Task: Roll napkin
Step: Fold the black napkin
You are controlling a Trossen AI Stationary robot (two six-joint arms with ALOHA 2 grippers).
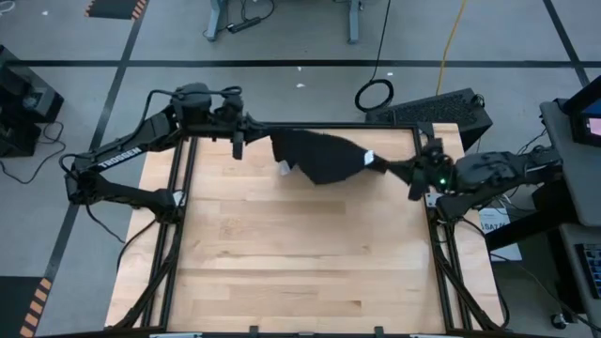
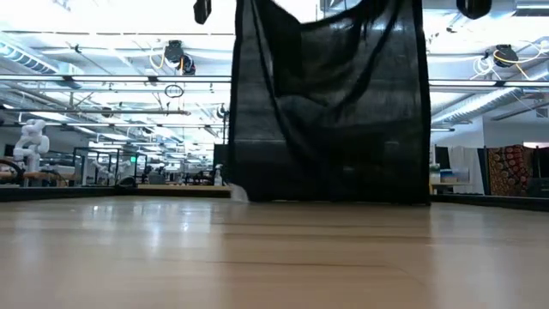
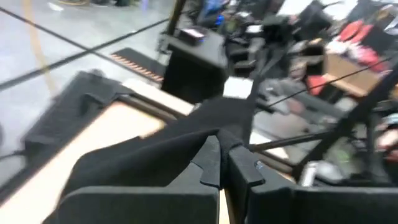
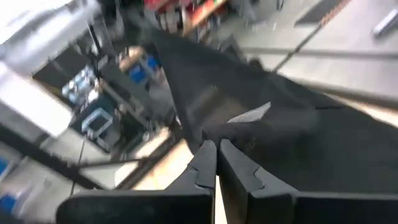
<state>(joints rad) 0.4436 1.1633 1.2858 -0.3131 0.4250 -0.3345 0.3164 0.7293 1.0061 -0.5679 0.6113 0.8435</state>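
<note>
Bare wooden tabletop point(image 2: 274, 257) fills the foreground of the low view, its planks running across the picture toward the far edge. Above the far part of this surface hangs the napkin point(image 2: 330, 103), a plain black cloth suspended as a curtain between the two arms; its lower hem sits close to the wood, and whether it touches cannot be told.

From above, the napkin point(image 1: 319, 155) is stretched across the far end of the tabletop point(image 1: 300, 263), between the two grippers, sagging and folded in its middle. A small white tag point(image 1: 368, 158) shows near its right-hand end.

Left gripper point(image 1: 238, 143): at the far left corner of the table, its fingers closed on the left corner of the cloth. The left wrist view shows the same gripper point(image 3: 225, 163) with both dark fingers pressed together and the napkin point(image 3: 155, 155) pinched between them, the fabric trailing away from the tips.

Right gripper point(image 1: 406, 175): at the far right edge of the table, its fingers closed on the opposite corner. In the right wrist view the gripper point(image 4: 216, 163) has its fingers drawn together on the napkin point(image 4: 298, 143), and the white tag point(image 4: 252, 114) lies on the cloth just beyond the fingertips.

Dark metal frame rails point(image 1: 178, 235) border the tabletop on both sides. Beyond the table, the low view shows a large room with ceiling lights and shelving.
</note>
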